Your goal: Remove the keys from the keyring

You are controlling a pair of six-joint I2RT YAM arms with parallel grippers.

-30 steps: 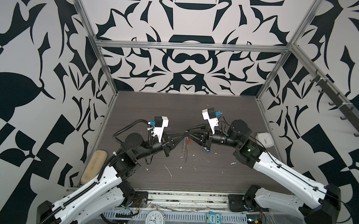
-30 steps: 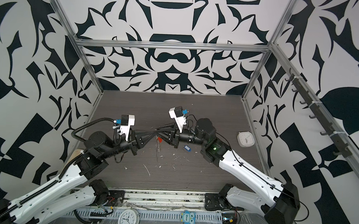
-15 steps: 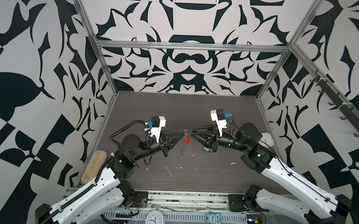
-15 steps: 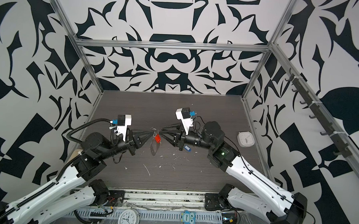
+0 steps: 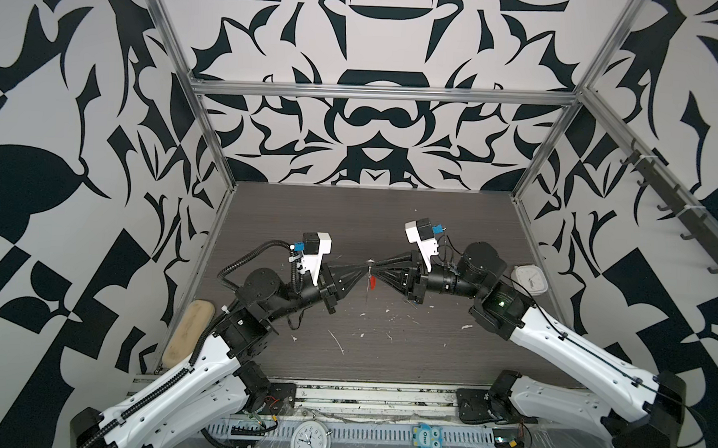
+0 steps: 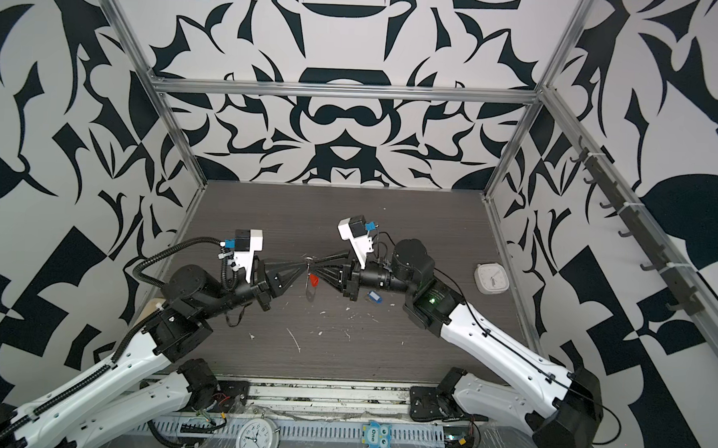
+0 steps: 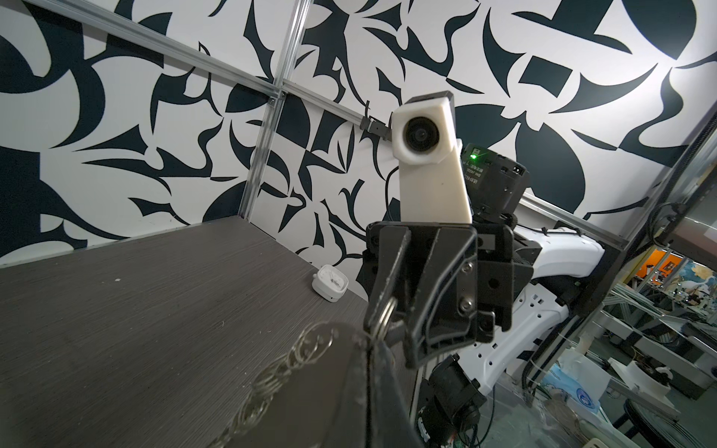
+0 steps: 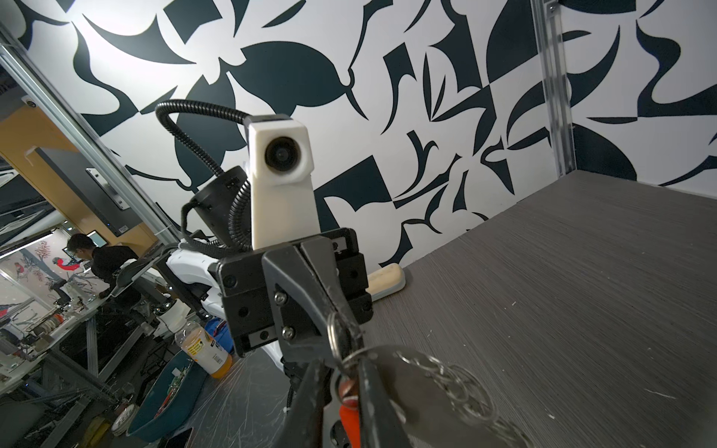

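Top views: the right fingers have swung back in, tips now meeting the left fingers above the desk's middle. The left fingers are clamped on the silvery chain keyring, and the red plastic tag key dangles below. The blue plastic tag key lies on the desk. Left wrist: right fingers narrowly apart around a ring, grip unclear. Right wrist: the red tag sits between them.

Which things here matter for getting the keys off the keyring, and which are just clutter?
Job: keyring, red key, blue key.
Lying about: square white clock, round clock, beige pad, blue owl figure.
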